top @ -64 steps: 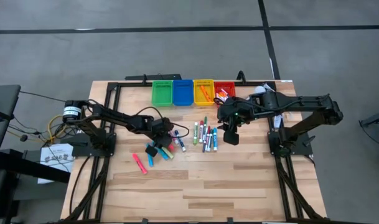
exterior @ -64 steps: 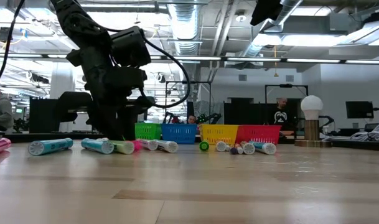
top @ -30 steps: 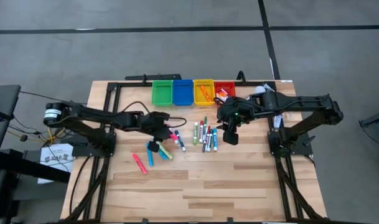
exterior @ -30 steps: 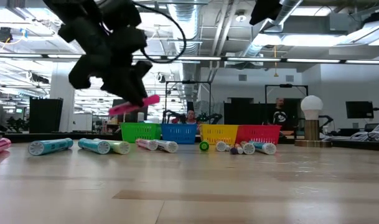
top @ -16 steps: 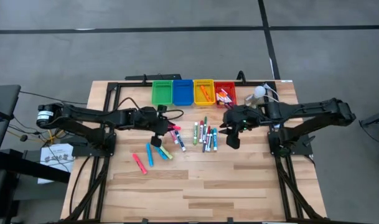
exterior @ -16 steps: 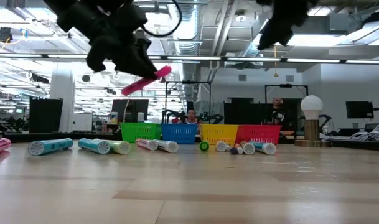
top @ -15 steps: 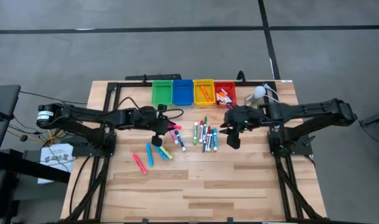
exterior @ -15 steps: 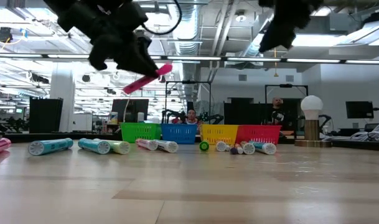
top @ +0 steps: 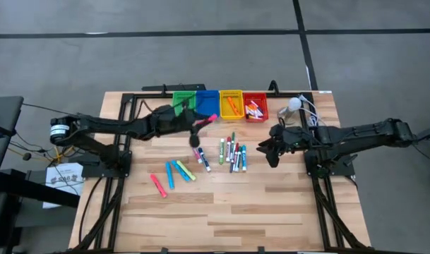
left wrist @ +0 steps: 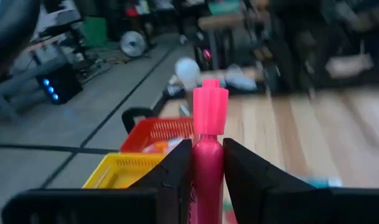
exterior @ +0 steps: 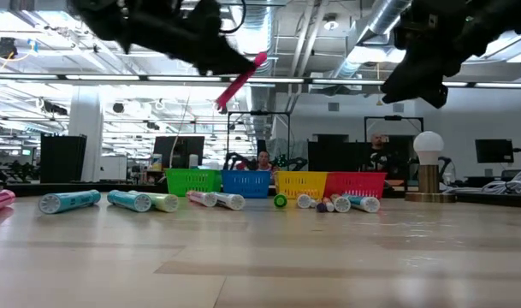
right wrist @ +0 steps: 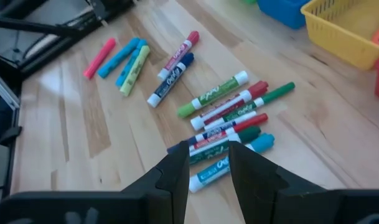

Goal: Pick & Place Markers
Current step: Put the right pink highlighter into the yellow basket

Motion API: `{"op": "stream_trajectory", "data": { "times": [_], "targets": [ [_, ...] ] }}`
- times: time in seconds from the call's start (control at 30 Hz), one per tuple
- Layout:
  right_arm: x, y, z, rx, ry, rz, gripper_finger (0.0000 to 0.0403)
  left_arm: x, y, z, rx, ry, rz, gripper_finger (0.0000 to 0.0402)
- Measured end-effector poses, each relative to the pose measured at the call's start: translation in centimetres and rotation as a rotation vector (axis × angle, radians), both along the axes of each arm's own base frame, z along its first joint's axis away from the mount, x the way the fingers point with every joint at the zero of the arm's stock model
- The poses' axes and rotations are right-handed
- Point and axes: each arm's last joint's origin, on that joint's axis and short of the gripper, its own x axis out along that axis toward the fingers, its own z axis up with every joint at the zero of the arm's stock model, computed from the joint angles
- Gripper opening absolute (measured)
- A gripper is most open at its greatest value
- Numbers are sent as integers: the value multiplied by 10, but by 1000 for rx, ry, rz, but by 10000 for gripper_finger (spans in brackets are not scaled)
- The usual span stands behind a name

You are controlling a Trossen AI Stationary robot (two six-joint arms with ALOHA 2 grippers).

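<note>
From above I see my left gripper raised over the wooden slatted table, just in front of the green plastic bin and blue plastic bin, its fingers pinching a slim pink capped marker that points toward the yellow plastic bin and the red plastic bin; the right gripper hangs beside the cluster of green, red and blue markers at mid-table, and a loose group of pink, cyan and yellow markers lies nearer the front on the left. From table level, the pink marker is high in the air, tilted, clear of the bins, while the rest of the markers lie flat on the wood. Through the left wrist camera, both dark fingers press against the pink marker's barrel, cap forward, with the red and yellow bins beyond. Through the right wrist camera, the fingers stand slightly apart, holding nothing, above the central marker cluster
</note>
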Motion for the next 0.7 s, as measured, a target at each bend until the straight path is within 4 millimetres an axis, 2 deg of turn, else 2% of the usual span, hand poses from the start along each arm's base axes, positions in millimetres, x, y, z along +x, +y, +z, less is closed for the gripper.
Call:
{"op": "stream_trajectory", "data": {
  "times": [0.27, 0.43, 0.57, 0.7],
  "targets": [
    [3, 0, -5, -19, 0, 3, 102, 48, 20, 22, -195, -146, -27, 81],
    [4, -1, -5, -51, 5, -9, 102, 75, 36, 35, -402, -335, 4, 81],
    [4, -1, -6, -66, 10, -11, 102, 90, 55, 24, -543, -409, 86, 81],
    [4, -1, -6, -99, 15, 6, 102, 99, 79, 1, -642, -412, 179, 81]
  ]
}}
